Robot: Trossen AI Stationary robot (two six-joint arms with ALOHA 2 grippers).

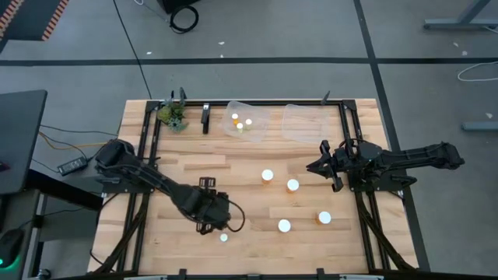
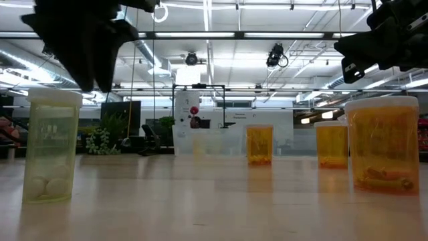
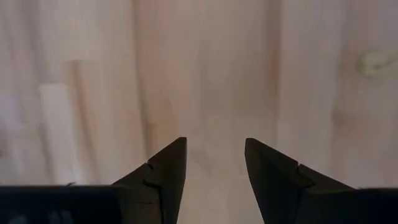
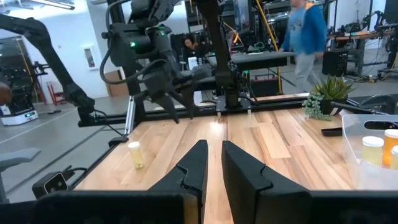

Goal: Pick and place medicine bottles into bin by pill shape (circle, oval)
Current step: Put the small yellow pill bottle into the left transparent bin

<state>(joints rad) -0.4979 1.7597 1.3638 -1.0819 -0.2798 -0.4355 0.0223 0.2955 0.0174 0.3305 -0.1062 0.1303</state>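
My left gripper (image 1: 212,215) is open, points down over bare wood (image 3: 214,93) and holds nothing. It hangs just beside and above a tiny pale bottle (image 1: 224,237) holding round white pills (image 2: 50,147), which stands upright near the table's near edge. Several amber bottles with white caps stand upright mid-table (image 1: 268,176) (image 1: 292,185) (image 1: 324,218) (image 1: 284,226). One of them holds oval pills (image 2: 382,144). My right gripper (image 1: 314,166) waits above the table's right side, empty, its fingers nearly together (image 4: 214,155).
Two clear bins stand at the far edge. The left one (image 1: 261,115) holds three bottles (image 1: 236,118); the right one (image 1: 305,123) shows none. A green plant (image 1: 173,115) and a dark object (image 1: 205,117) lie at the far left. A person (image 4: 305,28) walks beyond the table.
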